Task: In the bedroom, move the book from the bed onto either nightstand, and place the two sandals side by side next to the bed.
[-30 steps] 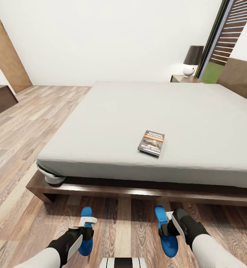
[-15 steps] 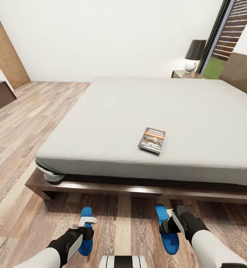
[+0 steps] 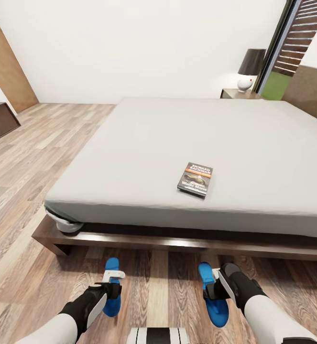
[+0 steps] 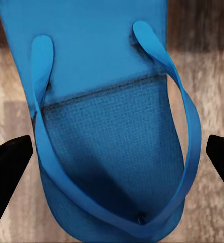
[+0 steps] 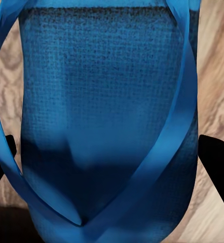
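The book (image 3: 195, 178) is seen lying flat on the grey mattress of the bed (image 3: 144, 143), near the edge closest to the robot and somewhat right of centre, cover up with its orange band visible.

Two blue sandals are seen held in the grippers above the wood floor (image 3: 19, 191) in front of the bed frame, well apart from each other, both pointing toward the bed. The left sandal (image 3: 112, 289) is partly covered by the left gripper (image 3: 111, 281); the right sandal (image 3: 212, 294) is partly covered by the right gripper (image 3: 213, 283).

In the left wrist view the left sandal (image 4: 109, 121) lies between two dark fingertips (image 4: 8, 167) spread wide on either side (jaws wide, the sandal held). In the right wrist view the right sandal (image 5: 104, 121) is likewise flanked by dark fingertips (image 5: 216, 162) at the frame edges, jaws spread.

A nightstand (image 3: 237, 93) is noted at the far side of the bed, by the headboard (image 3: 311, 93), carrying a lamp (image 3: 250, 69). The window (image 3: 292, 48) stands just beyond it.
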You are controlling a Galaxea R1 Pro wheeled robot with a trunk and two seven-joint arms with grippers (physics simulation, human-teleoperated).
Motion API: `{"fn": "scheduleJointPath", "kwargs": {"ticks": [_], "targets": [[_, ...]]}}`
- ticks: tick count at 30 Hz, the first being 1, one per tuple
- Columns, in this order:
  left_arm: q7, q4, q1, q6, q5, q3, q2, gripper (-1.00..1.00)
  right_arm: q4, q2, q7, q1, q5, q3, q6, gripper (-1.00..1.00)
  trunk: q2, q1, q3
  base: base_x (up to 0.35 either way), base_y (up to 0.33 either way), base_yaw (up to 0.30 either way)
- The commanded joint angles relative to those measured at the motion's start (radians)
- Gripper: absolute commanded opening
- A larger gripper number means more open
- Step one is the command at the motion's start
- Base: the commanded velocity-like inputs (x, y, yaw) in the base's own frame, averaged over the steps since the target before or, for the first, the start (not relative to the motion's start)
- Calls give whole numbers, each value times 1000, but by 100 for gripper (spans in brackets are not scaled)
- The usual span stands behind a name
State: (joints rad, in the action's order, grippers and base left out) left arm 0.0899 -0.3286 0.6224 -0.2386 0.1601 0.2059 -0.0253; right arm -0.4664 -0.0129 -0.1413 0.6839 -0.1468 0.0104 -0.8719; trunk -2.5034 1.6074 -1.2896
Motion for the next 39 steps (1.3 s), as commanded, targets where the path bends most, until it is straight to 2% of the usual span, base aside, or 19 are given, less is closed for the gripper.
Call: {"fn": "scheduleJointPath", "kwargs": {"ticks": [1, 6, 24, 39], "targets": [[7, -6, 0, -7, 10, 8, 2, -100, -1, 0, -9, 0, -11, 5, -4, -100, -1, 0, -5, 0, 0, 0], [10, -12, 0, -11, 9, 7, 4, -100, 0, 0, -9, 0, -10, 18, -4, -100, -2, 2, -24, 0, 0, 0], [44, -21, 0, -33, 10, 6, 0, -100, -3, 2, -11, 0, -9, 22, -1, -100, -2, 2, -24, 0, 23, 0], [47, -21, 0, -36, 10, 5, -1, -100, -3, 5, -10, 0, -8, 23, 2, -100, -2, 2, -25, 0, 46, 14]]}}
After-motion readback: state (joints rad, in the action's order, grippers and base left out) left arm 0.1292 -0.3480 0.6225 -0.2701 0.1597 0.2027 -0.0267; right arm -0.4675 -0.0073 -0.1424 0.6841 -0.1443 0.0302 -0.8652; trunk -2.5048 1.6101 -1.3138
